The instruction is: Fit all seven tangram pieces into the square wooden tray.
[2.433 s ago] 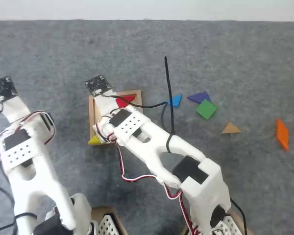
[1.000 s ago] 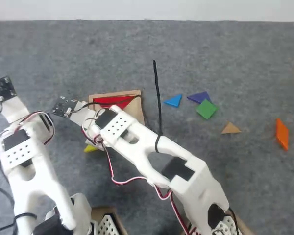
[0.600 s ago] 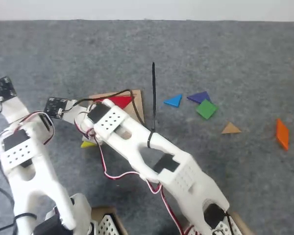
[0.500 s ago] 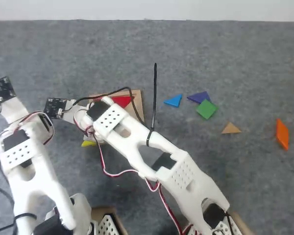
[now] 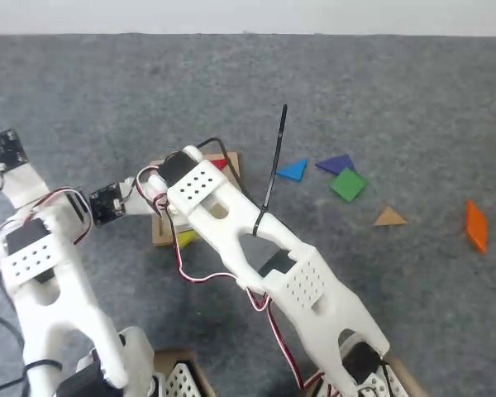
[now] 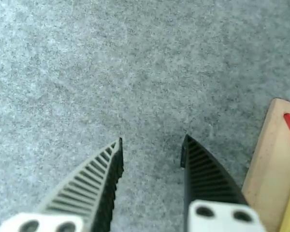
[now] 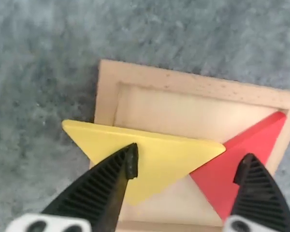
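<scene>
The right end effector (image 7: 189, 164) hangs over the tray (image 7: 106, 77), spread wide and gripping nothing. Inside the tray lies a red triangle (image 7: 237, 159); a yellow triangle (image 7: 154, 154) touches it, with one corner out over the tray's rim. The left end effector (image 6: 152, 144), also spread, is above the grey table (image 6: 87, 58) just beside the tray. A blue triangle (image 5: 294, 170), purple piece (image 5: 336, 163), green square (image 5: 348, 184), tan triangle (image 5: 389, 217) and orange piece (image 5: 476, 226) lie apart from the tray

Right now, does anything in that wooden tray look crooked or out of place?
Yes. The yellow triangle sits askew: one corner juts out past the tray rim, and another tip seems to overlap the red triangle, so it isn't seated inside.
</scene>
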`<state>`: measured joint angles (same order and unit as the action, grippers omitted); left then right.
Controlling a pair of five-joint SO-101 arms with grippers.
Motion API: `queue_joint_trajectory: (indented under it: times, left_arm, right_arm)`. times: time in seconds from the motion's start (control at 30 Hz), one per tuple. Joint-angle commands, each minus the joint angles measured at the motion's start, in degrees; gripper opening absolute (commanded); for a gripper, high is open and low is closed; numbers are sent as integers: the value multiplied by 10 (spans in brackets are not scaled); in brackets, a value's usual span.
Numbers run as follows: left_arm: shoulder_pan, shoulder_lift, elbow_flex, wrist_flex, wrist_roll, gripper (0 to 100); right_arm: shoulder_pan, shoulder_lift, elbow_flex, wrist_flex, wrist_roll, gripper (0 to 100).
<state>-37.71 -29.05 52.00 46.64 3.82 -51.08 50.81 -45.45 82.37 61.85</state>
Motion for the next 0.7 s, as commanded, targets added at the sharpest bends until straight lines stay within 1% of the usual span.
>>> queue_joint_trajectory:
  times: [0.0, 0.17, 0.3, 0.47, 0.53, 0.63, 0.67]
  left_arm:
    - [-2, -18, -3, -8, -4, 198]
    - [-2, -18, -3, -9, -4, 198]
    - [-4, -18, -4, -8, -4, 197]
    - [-21, -18, -10, -8, -3, 197]
    - [-21, -18, -10, -8, -3, 197]
    - [-21, -18, -10, -9, 7, 197]
    - [-21, -18, -10, -9, 8, 197]
  right_arm:
    - [8, 1, -13, 8, 31, 325]
    - [0, 1, -26, 8, 33, 325]
    - [-24, 2, -26, -7, 40, 325]
    - [-23, 1, -28, -20, 57, 325]
    - [-23, -1, -43, -17, 33, 325]
    - [-16, -3, -95, -20, -40, 326]
    - [-13, -1, -117, -15, -48, 326]
